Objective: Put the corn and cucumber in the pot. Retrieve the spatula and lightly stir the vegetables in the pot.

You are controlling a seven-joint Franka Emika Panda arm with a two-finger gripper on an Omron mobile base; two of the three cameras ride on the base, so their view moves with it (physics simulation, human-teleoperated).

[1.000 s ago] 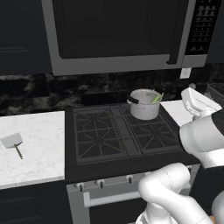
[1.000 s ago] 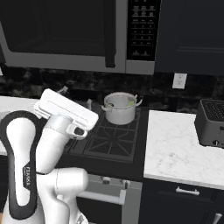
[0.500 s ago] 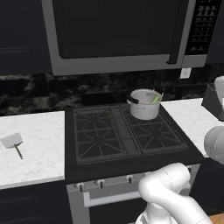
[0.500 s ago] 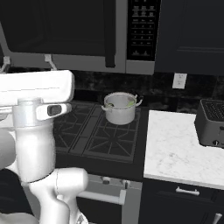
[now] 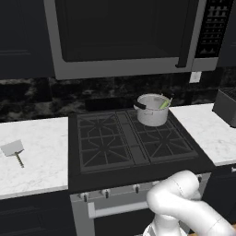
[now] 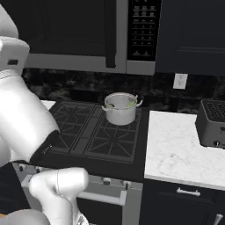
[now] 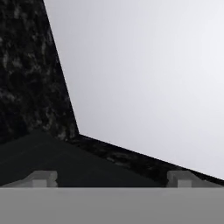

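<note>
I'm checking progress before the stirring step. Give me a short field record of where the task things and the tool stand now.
pot: pot on the stove, rear right burner
pot contents: green vegetables showing at the rim; corn and cucumber not separable
spatula: spatula flat on the white counter left of the stove, untouched
tool: tool open, tips wide apart, nothing between them
other: toaster on the right counter
</note>
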